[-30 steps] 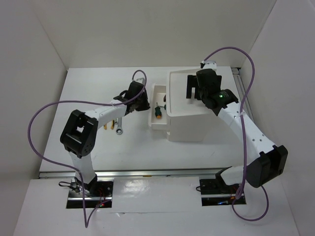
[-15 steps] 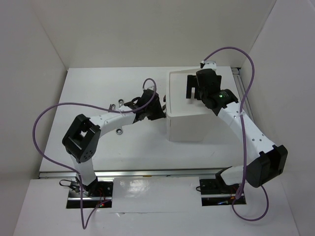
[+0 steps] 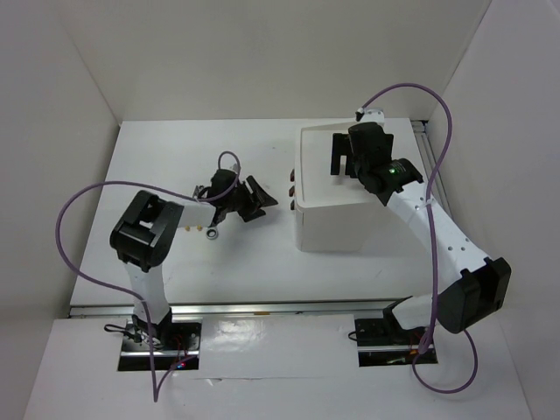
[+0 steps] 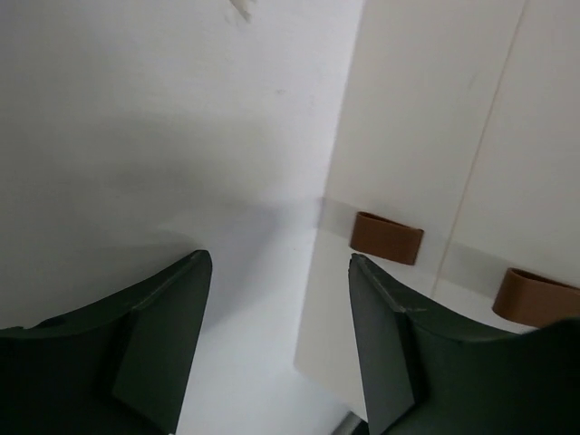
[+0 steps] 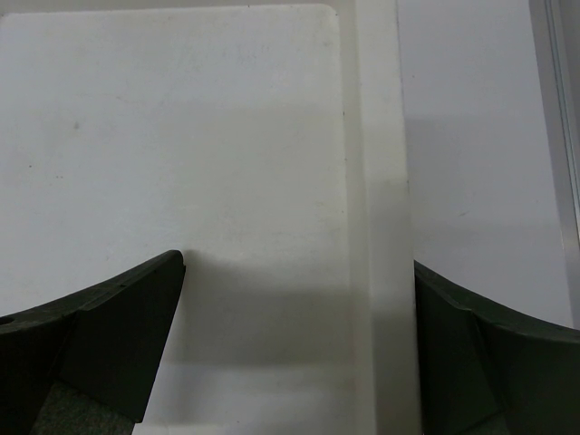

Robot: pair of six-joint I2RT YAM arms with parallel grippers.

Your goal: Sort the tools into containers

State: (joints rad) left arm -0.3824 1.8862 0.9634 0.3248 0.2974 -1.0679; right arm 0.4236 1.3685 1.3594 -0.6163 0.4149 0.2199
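Top external view, far left first: on the white tabletop [image 3: 166,166] a small silver wrench [image 3: 210,234] pokes out from under the left forearm [image 3: 188,203]. Beside it are the yellowish handle ends of pliers. Just right of them the left claw [image 3: 262,197] hangs low, its dark fingers [image 4: 163,344] spread wide with nothing between them. It points at the small dark brown knobs [image 3: 290,188] on the left face of the white plastic box unit [image 3: 332,229], near that face but not touching. Every drawer looks pushed in flush. Further right, the right claw [image 3: 346,163] hovers over the unit's shallow rimmed top tray [image 5: 372,181], also gaping and empty. Its wrist camera shows bare tray floor, the tray's rim and the tabletop beyond.

We judge that we are between placements, with at least the wrench left to sort. The next move calls for the left claw to go on to a drawer knob, settle a finger on each side of it and pull the drawer open. Thin metal lying flat gives us little to grip. The wrench would then need picking up to go in the drawer.

The forearm covers most of the wrench and whatever else lies there. We see no screwdrivers anywhere, and the closed drawers keep their contents from us. The left wrist view shows two knobs, the second cut off by the frame edge.
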